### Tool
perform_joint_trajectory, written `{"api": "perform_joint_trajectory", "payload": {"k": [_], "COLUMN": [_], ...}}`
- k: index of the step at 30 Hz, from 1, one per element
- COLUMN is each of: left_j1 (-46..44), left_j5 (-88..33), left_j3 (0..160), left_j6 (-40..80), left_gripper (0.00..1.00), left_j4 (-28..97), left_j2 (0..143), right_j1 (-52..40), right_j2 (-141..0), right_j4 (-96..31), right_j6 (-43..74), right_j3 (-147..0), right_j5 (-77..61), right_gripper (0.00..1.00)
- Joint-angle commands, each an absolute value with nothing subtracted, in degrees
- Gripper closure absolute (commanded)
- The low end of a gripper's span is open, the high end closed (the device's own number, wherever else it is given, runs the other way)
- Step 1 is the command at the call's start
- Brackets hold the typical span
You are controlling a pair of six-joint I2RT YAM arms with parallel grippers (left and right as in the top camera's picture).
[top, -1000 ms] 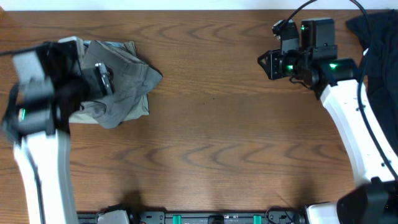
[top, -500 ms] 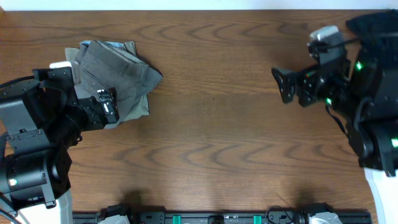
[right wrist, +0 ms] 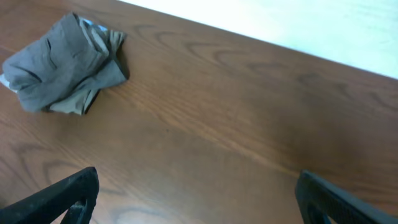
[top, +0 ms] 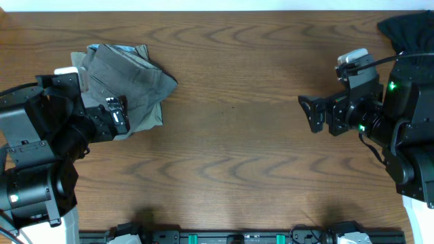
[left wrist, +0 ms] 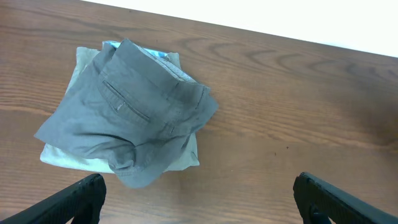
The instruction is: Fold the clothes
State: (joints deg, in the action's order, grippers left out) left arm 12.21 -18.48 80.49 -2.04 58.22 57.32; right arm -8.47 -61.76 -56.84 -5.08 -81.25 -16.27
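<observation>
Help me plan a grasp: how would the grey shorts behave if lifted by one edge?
The grey shorts lie in soft, crumpled folds, so they would probably droop and unfold. They rest on the beige shorts, so they might drag that layer along if pushed.

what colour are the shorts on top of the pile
Grey shorts; clearest in the left wrist view.

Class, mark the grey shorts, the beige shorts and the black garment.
grey shorts [left wrist: 99,127], left wrist view, panel below the pocket.
beige shorts [left wrist: 62,157], left wrist view, lower-left corner.
black garment [top: 407,27], overhead view, visible middle.
</observation>
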Motion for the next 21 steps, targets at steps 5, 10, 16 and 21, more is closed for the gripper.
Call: {"api": "perform_joint_trajectory", "payload": {"k": [5,10,16,21], "left_j1": [12.0,12.0,12.0,12.0], "left_j5": [-18.4,-18.4,-18.3,-18.4], "left_j3": [80.3,80.3,80.3,80.3], "left_j6": [-3.0,-3.0,-3.0,-3.0], "left_gripper": [0.02,0.02,0.02,0.02], "left_j4": [58.3,58.3,58.3,58.3], "left_j2": [57.3,57.3,57.3,57.3], "right_j1": [-8.3,-8.3,-8.3,-8.3], "right_j2": [-61.4,-57.7,-45.6,-34.9], "right_j4": [-56.8,-49.6,-42.0,-41.3], "right_j6": [-5.9,-5.9,-5.9,-6.0], "right_j3": [-81.2,-77.8,-68.1,-59.5], "right_j5": [-15.0,-13.3,-13.3,-11.7], "right_gripper": [0.01,0.01,0.01,0.01]}}
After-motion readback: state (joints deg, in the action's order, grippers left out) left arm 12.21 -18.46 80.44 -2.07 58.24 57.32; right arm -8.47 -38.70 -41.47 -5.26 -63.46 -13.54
